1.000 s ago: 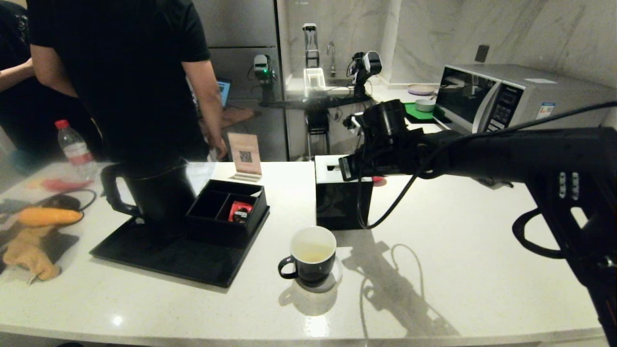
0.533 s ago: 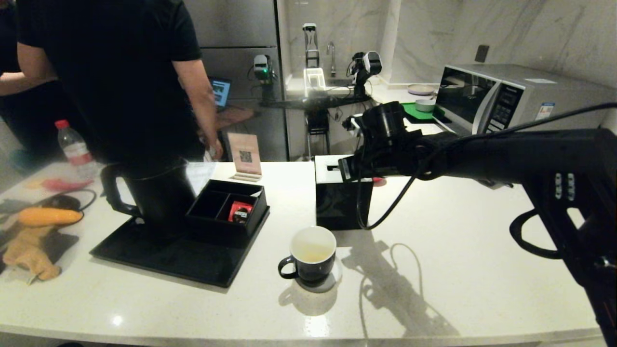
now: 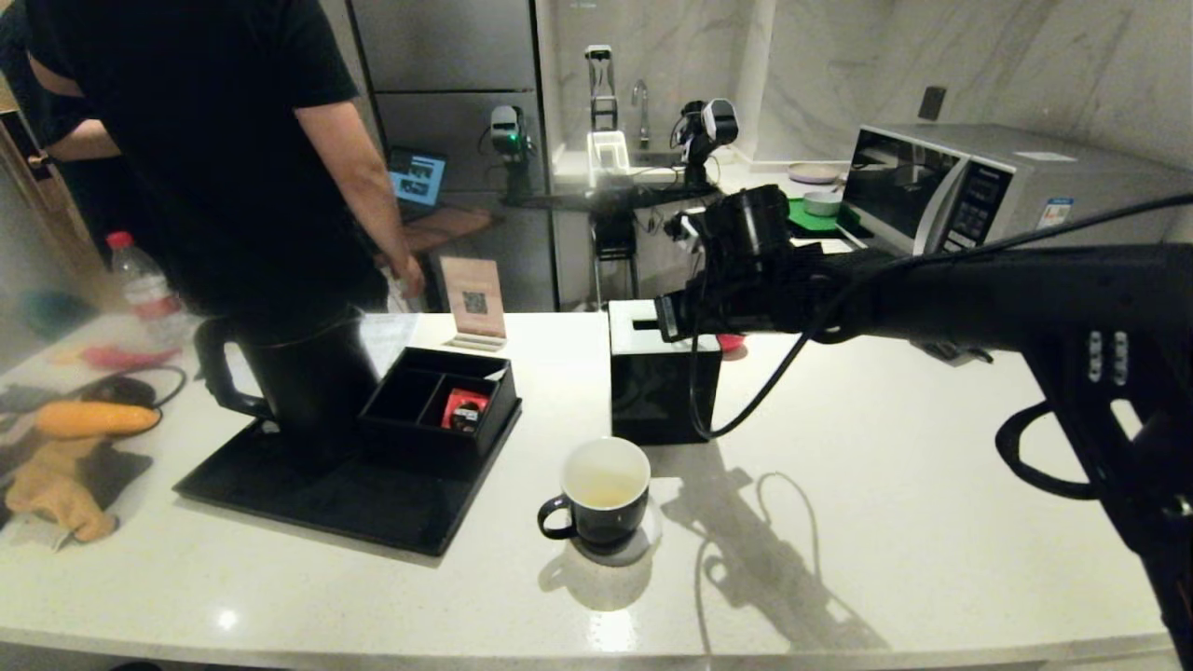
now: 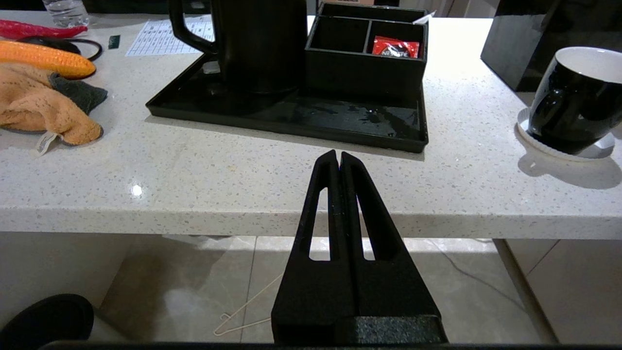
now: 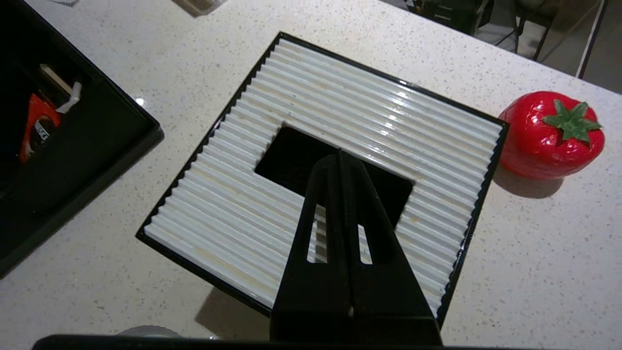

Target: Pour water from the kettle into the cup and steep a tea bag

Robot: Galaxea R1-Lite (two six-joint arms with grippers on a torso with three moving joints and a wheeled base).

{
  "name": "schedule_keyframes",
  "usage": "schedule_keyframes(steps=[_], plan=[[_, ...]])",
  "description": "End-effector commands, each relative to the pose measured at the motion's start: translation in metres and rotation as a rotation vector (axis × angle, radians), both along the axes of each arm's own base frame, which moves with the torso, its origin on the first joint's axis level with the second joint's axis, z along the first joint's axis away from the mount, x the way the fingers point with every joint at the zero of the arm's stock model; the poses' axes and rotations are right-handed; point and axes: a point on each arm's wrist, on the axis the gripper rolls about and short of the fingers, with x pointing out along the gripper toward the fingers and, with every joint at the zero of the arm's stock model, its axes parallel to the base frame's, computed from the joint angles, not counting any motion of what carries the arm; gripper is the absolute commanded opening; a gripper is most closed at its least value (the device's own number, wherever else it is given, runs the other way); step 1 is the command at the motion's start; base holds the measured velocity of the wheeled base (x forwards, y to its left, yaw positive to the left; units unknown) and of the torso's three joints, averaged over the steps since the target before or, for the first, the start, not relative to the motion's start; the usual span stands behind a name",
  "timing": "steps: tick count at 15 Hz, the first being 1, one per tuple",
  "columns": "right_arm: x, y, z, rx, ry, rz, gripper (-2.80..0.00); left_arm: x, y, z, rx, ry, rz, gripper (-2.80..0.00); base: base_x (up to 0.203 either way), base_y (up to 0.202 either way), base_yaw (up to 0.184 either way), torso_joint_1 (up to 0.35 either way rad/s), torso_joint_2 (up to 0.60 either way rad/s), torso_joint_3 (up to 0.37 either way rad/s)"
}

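Note:
The black kettle (image 3: 303, 377) stands on the black tray (image 3: 308, 499) at the left; it also shows in the left wrist view (image 4: 257, 43). Near the counter's front the black cup (image 3: 601, 499) sits on a white coaster, with a little yellowish water (image 3: 598, 488) in it. My right arm (image 3: 932, 298) reaches across to the black tissue box (image 3: 664, 382). My right gripper (image 5: 339, 156) hangs shut and empty over the box's slot. My left gripper (image 4: 337, 155) is shut and empty, low before the counter edge, left of the cup (image 4: 573, 99). No tea bag is in view.
A black organiser with a red packet (image 3: 463, 408) sits on the tray. A red tomato toy (image 5: 551, 133) lies beside the tissue box. A person (image 3: 214, 140) stands behind the kettle. A bottle (image 3: 140, 284), corn toy (image 3: 93, 417) and cloth (image 3: 56, 489) lie far left; a microwave (image 3: 979, 186) stands back right.
My right wrist has risen slightly above the tissue box. The person behind the counter has shifted to the left. Cup and kettle have not moved.

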Motion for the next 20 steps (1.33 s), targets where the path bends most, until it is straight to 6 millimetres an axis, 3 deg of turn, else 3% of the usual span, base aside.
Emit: schedule_keyframes(steps=[1, 8, 12, 15, 20], plan=[[-0.005, -0.003, 0.014, 0.013, -0.025, 0.0, -2.8, 0.0, 0.0, 0.0, -0.001, -0.001, 0.001, -2.8, 0.0, 0.0, 0.0, 0.0, 0.0, 0.0], [-0.03, -0.026, 0.059, 0.052, -0.086, -0.019, -2.8, 0.0, 0.0, 0.0, -0.001, -0.001, 0.001, -2.8, 0.0, 0.0, 0.0, 0.0, 0.0, 0.0], [-0.065, -0.063, 0.074, 0.026, -0.048, -0.059, -2.8, 0.0, 0.0, 0.0, -0.001, -0.001, 0.001, -2.8, 0.0, 0.0, 0.0, 0.0, 0.0, 0.0], [-0.102, -0.101, 0.065, -0.025, 0.05, -0.11, -2.8, 0.0, 0.0, 0.0, -0.001, -0.001, 0.001, -2.8, 0.0, 0.0, 0.0, 0.0, 0.0, 0.0], [-0.178, -0.178, 0.029, -0.054, 0.145, -0.276, -2.8, 0.0, 0.0, 0.0, -0.001, -0.001, 0.001, -2.8, 0.0, 0.0, 0.0, 0.0, 0.0, 0.0]])
